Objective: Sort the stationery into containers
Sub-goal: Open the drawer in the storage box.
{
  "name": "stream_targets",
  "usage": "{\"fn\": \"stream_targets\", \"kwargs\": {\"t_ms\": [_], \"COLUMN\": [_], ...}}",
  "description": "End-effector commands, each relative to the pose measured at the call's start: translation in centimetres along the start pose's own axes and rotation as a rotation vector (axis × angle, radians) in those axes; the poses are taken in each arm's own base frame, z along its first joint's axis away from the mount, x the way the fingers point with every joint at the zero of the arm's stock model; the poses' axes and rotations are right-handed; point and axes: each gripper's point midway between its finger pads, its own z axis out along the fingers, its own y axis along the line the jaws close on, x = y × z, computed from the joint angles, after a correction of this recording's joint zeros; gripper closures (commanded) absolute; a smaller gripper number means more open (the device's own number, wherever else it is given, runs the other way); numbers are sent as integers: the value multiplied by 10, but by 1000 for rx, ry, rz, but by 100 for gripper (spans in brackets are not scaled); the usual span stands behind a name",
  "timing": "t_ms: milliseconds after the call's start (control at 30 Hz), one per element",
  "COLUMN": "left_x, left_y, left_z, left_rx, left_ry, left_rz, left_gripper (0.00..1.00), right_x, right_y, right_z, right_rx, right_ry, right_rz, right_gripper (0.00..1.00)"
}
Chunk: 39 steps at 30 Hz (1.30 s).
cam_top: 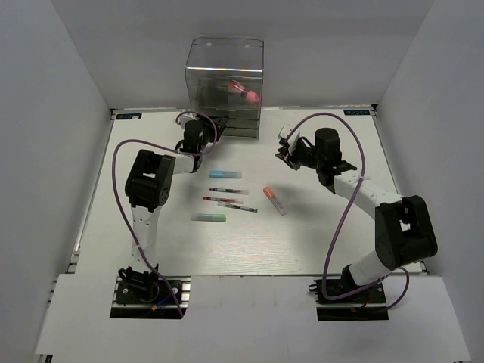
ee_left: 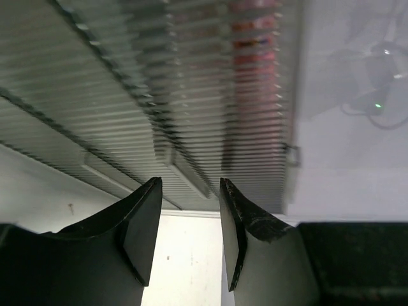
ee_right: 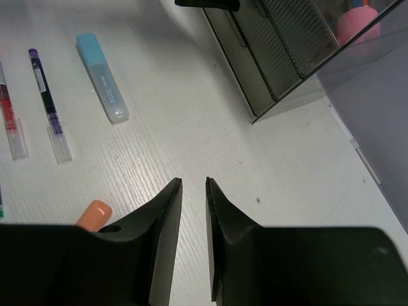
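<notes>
Stationery [cam_top: 222, 200] lies mostly loose on the desk [cam_top: 249, 242], while one piece, the pink tube [cam_top: 243, 91], sits tilted in the upper part of the clear box [cam_top: 224, 60] at the far edge. I judge that piece as already sorted. The rest form a loose cluster between the two arms, within reach of either.

By count there are seven items: one pink tube, one orange marker [cam_top: 274, 200], two pale bars, and three thin pens [cam_top: 228, 190]. The bluer bar [cam_top: 226, 174] is nearest the box and the greener bar [cam_top: 208, 217] lies nearest the arm bases. Six wait on the desk and one is inside the single box.

The left gripper [ee_left: 190, 236] is right up against the box's ribbed drawer fronts. Its jaws are spread and empty, probably to hook a drawer open so the items have somewhere to go. The right gripper [ee_right: 193, 191] hovers over bare desk between the box and the cluster. Its jaws are parted only narrowly and hold nothing, and the orange marker is just beside them, likely its next pick.
</notes>
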Motion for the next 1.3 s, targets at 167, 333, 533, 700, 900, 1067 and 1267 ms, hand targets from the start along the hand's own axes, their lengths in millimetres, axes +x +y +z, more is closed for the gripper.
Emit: {"fn": "stream_targets", "kwargs": {"t_ms": [167,333,533,700,900,1067,1267], "left_x": [-10,-17,-18,-12,3,12,23], "left_y": [9,7,2,1,5,-6,-16], "left_z": [11,12,13,-1,-31,-55,-70], "left_rx": [-46,-37,-6,17,38,76,92], "left_ry": [-47,-82,-91,-88,-51,-18,7], "left_rz": [21,21,21,23,24,47,61], "left_gripper": [56,67,98,100,100,100,100], "right_x": [-6,-4,0,-1,2,7,18], "right_y": [1,2,9,10,19,26,40], "right_z": [-9,-9,-11,-11,-12,-12,-12], "right_rx": [4,0,-16,-25,-56,-86,-146], "right_ry": [-19,-15,-8,-8,-3,15,64], "right_rz": [5,9,21,24,38,54,93], "right_gripper": [72,72,72,72,68,62,56]}}
